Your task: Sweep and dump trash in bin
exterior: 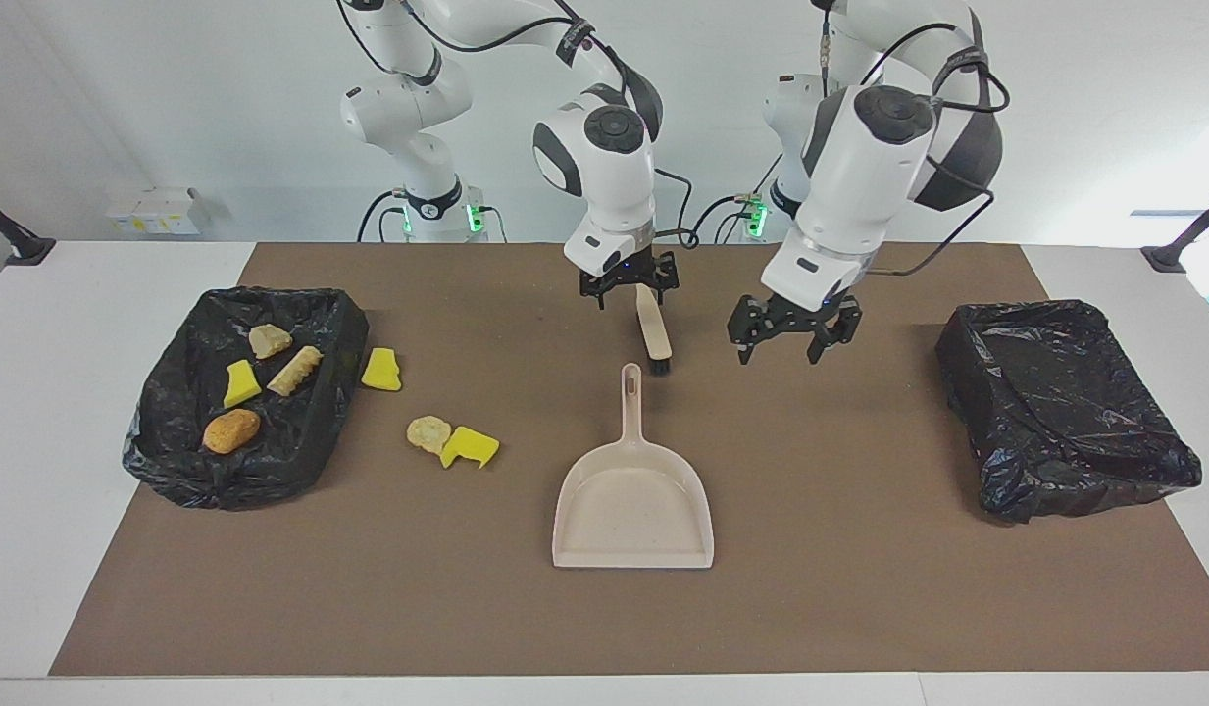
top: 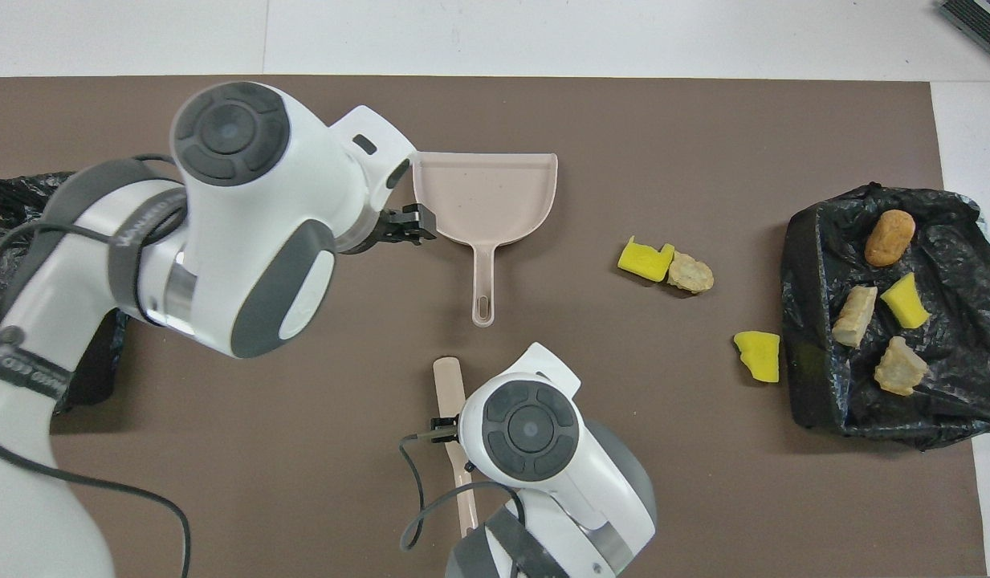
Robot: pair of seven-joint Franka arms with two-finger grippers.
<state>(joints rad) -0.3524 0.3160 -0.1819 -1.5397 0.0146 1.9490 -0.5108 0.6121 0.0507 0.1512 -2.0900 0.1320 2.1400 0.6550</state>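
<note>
Three pieces of trash lie on the brown mat: a yellow chunk (exterior: 381, 370) (top: 758, 355) beside the bin, and a tan lump (exterior: 428, 433) (top: 690, 272) touching another yellow chunk (exterior: 470, 446) (top: 645, 260). Several more pieces, among them an orange lump (exterior: 231, 430) (top: 890, 238), lie in the black-lined bin (exterior: 173, 461) (top: 808, 385) at the right arm's end. My right gripper (exterior: 629, 291) hangs open over the handle of the beige brush (exterior: 655, 338) (top: 449, 385). My left gripper (exterior: 792, 345) (top: 418, 225) hovers open over the mat beside the beige dustpan (exterior: 633, 505) (top: 485, 197).
A second black-lined bin (exterior: 1055, 461) (top: 85, 377) stands at the left arm's end with nothing showing in it. The dustpan lies flat at mid-mat, its handle pointing toward the robots and the brush lying just past the handle's end.
</note>
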